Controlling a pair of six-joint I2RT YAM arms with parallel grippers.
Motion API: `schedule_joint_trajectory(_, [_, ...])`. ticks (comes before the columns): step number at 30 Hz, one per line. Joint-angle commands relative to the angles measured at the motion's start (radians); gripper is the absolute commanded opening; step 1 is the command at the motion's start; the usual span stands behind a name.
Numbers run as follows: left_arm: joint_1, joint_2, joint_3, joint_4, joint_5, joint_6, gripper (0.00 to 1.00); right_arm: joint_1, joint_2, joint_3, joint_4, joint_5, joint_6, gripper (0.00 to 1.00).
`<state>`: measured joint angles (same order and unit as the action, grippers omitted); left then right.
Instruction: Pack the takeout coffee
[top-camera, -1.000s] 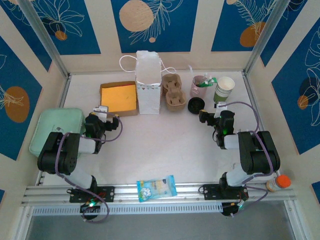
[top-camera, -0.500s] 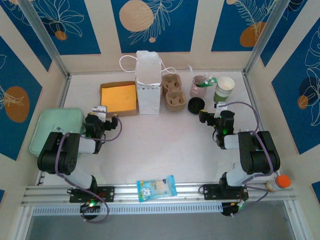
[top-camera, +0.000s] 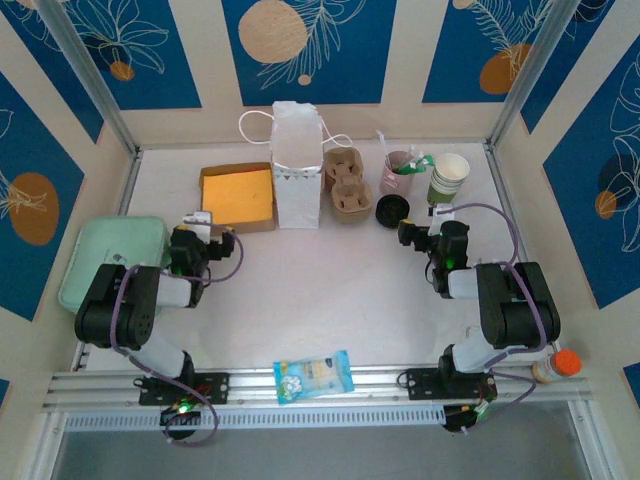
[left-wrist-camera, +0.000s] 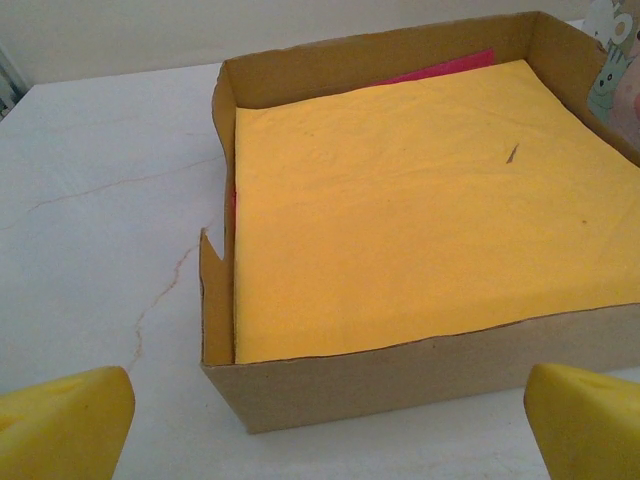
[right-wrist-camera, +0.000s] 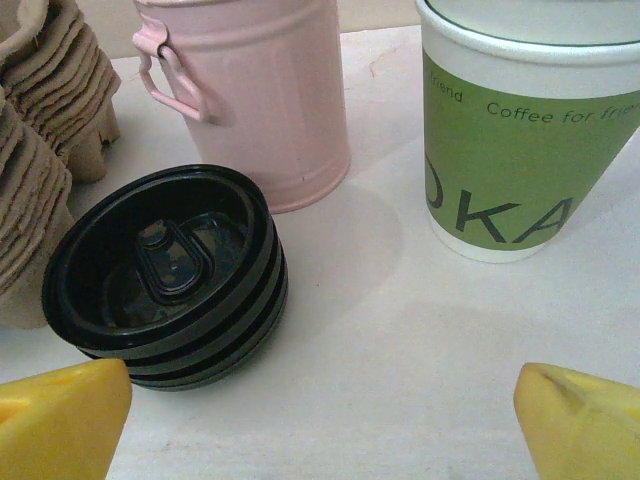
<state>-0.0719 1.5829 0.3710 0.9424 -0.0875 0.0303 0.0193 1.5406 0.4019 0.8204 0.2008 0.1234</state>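
The takeout coffee (top-camera: 449, 178) is a paper cup with a white rim and green sides (right-wrist-camera: 520, 130), upright at the back right of the table. The brown pulp cup carrier (top-camera: 345, 185) stands left of it, and its edge (right-wrist-camera: 40, 150) is at the left in the right wrist view. My right gripper (top-camera: 418, 232) is open, low over the table in front of the cup and the black lids, with nothing between its yellow fingertips (right-wrist-camera: 60, 415). My left gripper (left-wrist-camera: 325, 430) is open too, facing a cardboard box.
A pink cup (right-wrist-camera: 260, 90) and a stack of black lids (right-wrist-camera: 170, 270) sit between carrier and coffee. A white paper bag (top-camera: 297, 165) stands at the back centre. The cardboard box of yellow napkins (left-wrist-camera: 420, 200) is just left of the bag; a mint tray (top-camera: 110, 260) and a blue packet (top-camera: 313, 375) lie nearer.
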Motion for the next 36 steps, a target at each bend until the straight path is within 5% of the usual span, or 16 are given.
schedule_joint_trajectory(1, [0.012,-0.016,-0.007,0.023,-0.015,-0.013,1.00,-0.002,-0.018,0.005,0.008,-0.014,-0.002,0.99])
schedule_joint_trajectory(10, [0.011,-0.015,-0.004,0.018,-0.023,-0.012,1.00,-0.001,-0.020,0.003,0.009,-0.015,-0.002,0.99])
schedule_joint_trajectory(14, [-0.004,-0.048,-0.010,0.005,-0.120,-0.025,1.00,0.013,-0.118,0.030,-0.112,-0.006,-0.019,0.99])
schedule_joint_trajectory(21, [-0.057,-0.278,0.058,-0.335,-0.269,-0.050,1.00,0.056,-0.455,0.089,-0.464,-0.015,-0.016,0.99])
schedule_joint_trajectory(25, [-0.095,-0.368,0.150,-0.580,-0.331,-0.151,1.00,0.029,-0.554,0.232,-0.948,0.189,0.460,0.99])
schedule_joint_trajectory(28, [-0.111,-0.435,0.208,-0.727,-0.301,-0.222,1.00,-0.016,-0.578,0.262,-1.001,-0.047,0.456,0.99])
schedule_joint_trajectory(36, [-0.161,-0.603,0.265,-0.951,-0.173,-0.322,0.98,0.067,-0.576,0.416,-1.233,-0.055,0.411,0.99])
